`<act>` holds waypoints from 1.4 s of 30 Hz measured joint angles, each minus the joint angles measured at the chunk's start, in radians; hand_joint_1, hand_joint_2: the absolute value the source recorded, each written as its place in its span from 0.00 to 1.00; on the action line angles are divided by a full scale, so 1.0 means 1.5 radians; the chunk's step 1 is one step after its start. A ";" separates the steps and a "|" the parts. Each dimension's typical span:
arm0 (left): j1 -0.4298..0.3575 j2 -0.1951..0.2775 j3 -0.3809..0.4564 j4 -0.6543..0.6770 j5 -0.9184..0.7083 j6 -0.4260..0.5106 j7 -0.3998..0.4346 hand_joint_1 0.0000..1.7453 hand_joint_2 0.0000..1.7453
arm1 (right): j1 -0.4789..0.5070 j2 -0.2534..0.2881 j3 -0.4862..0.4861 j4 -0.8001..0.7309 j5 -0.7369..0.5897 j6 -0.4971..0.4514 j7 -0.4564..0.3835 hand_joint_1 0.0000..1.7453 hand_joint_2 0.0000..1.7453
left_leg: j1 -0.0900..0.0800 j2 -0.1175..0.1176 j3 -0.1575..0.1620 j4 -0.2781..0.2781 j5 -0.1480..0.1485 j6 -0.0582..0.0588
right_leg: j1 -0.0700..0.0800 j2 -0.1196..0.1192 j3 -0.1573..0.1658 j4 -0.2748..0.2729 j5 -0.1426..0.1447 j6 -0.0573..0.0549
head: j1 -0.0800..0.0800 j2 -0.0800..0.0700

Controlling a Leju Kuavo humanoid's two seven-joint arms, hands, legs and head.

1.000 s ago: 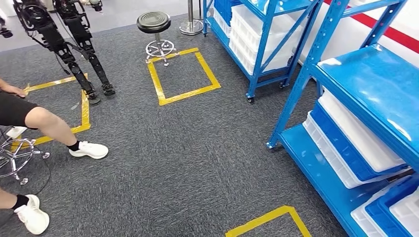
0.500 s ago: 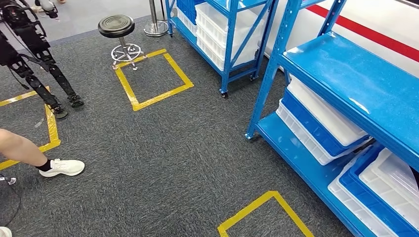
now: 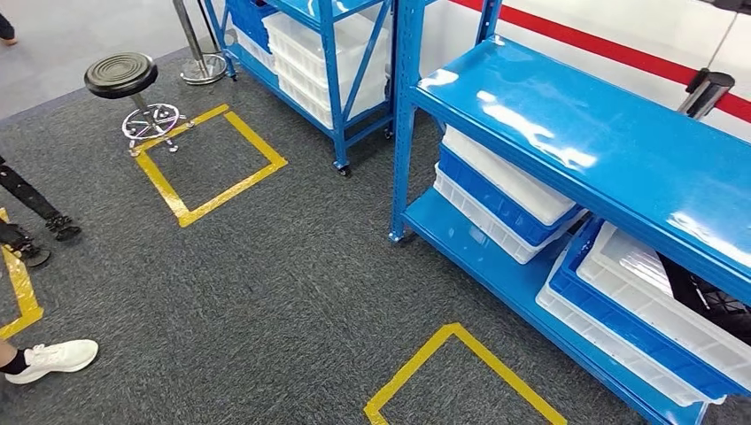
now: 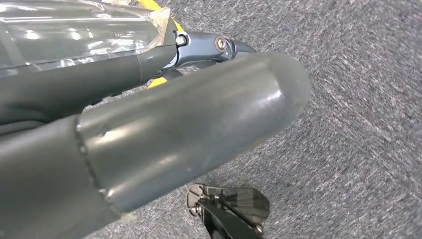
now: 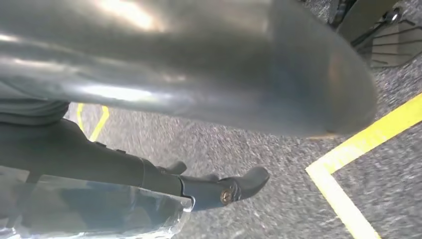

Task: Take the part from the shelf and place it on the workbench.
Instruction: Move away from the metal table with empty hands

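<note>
Grey carpet floor [image 3: 292,292] with yellow tape squares [image 3: 208,159] on it. A black stool [image 3: 124,80] sits at the corner of the far square. The near blue shelf [image 3: 611,150] has a bare glossy top, and its bottom level holds stacked white and blue bins [image 3: 505,190], plus more bins [image 3: 638,310] further right. A second rack [image 3: 328,53] behind it carries white bins too.

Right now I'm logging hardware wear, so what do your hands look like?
Left hand: thick glossy grey thumb, scuffed, with darker fingers bearing a silver screw. Right hand: the same shiny grey, dark fingers with a brass-coloured screw.
</note>
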 joint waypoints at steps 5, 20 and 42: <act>0.000 0.000 0.000 0.000 -0.001 -0.001 0.000 0.00 0.00 | 0.000 0.000 0.000 0.000 0.000 0.000 0.000 0.00 0.00 | 0.005 -0.040 0.063 -0.166 0.093 0.004 | 0.004 0.042 -0.003 0.005 0.000 0.008 | 0.000 0.000; 0.000 0.000 -0.001 0.000 -0.002 -0.002 0.000 0.00 0.00 | 0.000 -0.001 0.000 0.000 0.000 -0.001 0.000 0.00 0.00 | -0.007 0.071 0.074 -0.189 0.099 0.019 | 0.001 -0.081 -0.006 0.013 -0.018 0.041 | 0.007 0.000; -0.003 -0.002 -0.003 0.000 -0.003 -0.008 0.001 0.00 0.00 | 0.001 -0.002 -0.004 0.000 0.003 -0.001 0.001 0.00 0.00 | -0.004 -0.003 0.069 -0.197 0.112 0.033 | 0.008 0.007 -0.042 0.072 -0.042 0.020 | 0.005 0.000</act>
